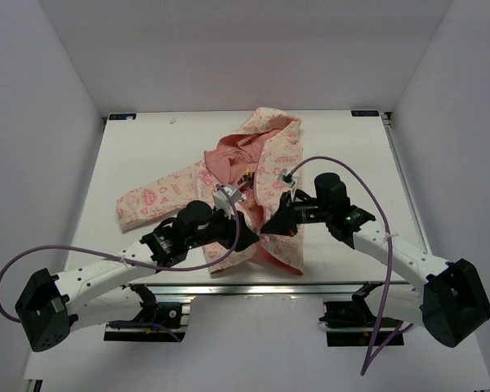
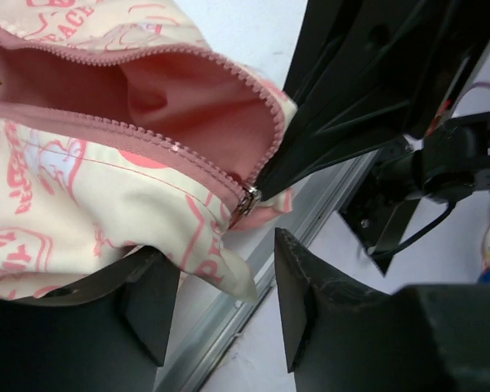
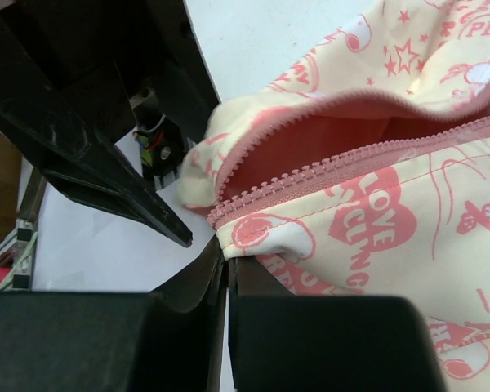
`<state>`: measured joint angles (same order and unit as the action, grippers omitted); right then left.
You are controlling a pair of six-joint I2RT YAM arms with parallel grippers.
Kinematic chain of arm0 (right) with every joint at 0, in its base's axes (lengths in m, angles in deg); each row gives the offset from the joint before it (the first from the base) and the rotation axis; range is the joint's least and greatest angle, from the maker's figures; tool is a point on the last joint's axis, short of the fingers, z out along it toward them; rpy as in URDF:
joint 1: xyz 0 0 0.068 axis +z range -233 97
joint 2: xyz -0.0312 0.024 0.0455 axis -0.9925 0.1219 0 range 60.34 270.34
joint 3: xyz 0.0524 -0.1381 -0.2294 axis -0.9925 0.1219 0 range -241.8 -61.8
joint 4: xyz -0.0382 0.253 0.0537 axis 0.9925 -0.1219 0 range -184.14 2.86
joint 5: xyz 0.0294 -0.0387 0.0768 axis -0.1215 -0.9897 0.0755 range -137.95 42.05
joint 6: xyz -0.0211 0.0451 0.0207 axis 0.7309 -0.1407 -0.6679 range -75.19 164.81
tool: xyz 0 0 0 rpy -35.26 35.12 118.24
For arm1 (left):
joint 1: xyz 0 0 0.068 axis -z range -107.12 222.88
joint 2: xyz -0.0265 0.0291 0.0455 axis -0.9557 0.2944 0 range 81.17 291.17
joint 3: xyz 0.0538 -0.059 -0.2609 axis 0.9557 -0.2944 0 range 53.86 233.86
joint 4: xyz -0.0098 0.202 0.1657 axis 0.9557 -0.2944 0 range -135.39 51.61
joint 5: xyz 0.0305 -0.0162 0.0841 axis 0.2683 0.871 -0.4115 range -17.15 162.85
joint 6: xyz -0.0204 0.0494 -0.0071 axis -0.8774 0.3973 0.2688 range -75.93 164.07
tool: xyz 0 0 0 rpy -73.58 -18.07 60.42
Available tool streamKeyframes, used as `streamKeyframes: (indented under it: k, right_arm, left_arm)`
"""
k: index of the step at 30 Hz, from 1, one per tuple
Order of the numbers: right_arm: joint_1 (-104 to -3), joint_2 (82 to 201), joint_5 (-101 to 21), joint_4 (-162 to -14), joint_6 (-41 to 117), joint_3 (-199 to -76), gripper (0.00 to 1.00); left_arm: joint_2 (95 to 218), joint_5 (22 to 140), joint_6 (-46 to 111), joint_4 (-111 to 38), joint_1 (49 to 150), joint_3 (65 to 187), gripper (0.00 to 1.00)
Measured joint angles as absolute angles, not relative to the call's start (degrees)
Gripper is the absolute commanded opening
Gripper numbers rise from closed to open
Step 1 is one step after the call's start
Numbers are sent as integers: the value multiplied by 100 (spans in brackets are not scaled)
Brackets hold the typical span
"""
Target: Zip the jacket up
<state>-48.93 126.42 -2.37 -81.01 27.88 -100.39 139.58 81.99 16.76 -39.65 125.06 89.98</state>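
The right tool [image 3: 226,265] is pressed together and appears to pinch the bottom hem of the jacket [image 3: 392,245], right at the foot of the zipper. That looks like an anchoring hold: with the hem pinned, the zipper line could be pulled taut rather than bunching.

Just in front of it, the left tool [image 2: 220,278] stands spread and holds nothing. A hem corner droops into the gap, and cloth lies over one finger [image 2: 151,302]. The slider [image 2: 249,198] sits just beyond its fingertips, low on the zipper and against the tip of the right tool. The spread jaws seem placed for closing on the slider, though they are not yet around it.

Past both tools the two rows of zipper teeth [image 3: 327,175] part and show the pink lining, so the front is open nearly all the way. Farther off, the body of the jacket runs away from the tools across the worktop [image 1: 147,147]. One sleeve [image 1: 155,200] stretches out to the left tool's side. The hood [image 1: 273,122] lies farthest away, so I judge the slider's travel to be outward, toward it.
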Motion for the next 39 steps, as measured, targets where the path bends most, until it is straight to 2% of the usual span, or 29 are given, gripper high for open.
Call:
streamKeyframes:
  k: [10, 15, 22, 27, 34, 38, 39]
  right_arm:
    - [-4924, 12649, 244, -7795, 2561, -9794, 0]
    - [-4924, 12649, 323, -7766, 2548, -9788, 0]
    - [-4924, 12647, 325, -7532, 2377, -9713, 0]
    - [-4924, 12651, 371, -7491, 2314, -9656, 0]
    - [-4924, 12778, 434, -7469, 2294, -9656, 0]
    - [-4924, 12810, 430, -7469, 2294, -9656, 0]
    - [-4924, 12815, 430, -7469, 2294, -9656, 0]
  left_arm:
    - [13868, 8123, 1482, -3812, 12502, 8904, 59]
    - [13739, 8129, 1368, -3580, 12443, 8692, 66]
    - [13739, 8438, 994, -3119, 12211, 8235, 68]
    - [13720, 8899, 638, -2562, 11940, 7723, 60]
    - [13726, 9447, 498, -1864, 11901, 7671, 59]
    - [13798, 9622, 452, -1598, 11894, 7671, 49]
    - [13818, 9638, 450, -1565, 11894, 7671, 43]
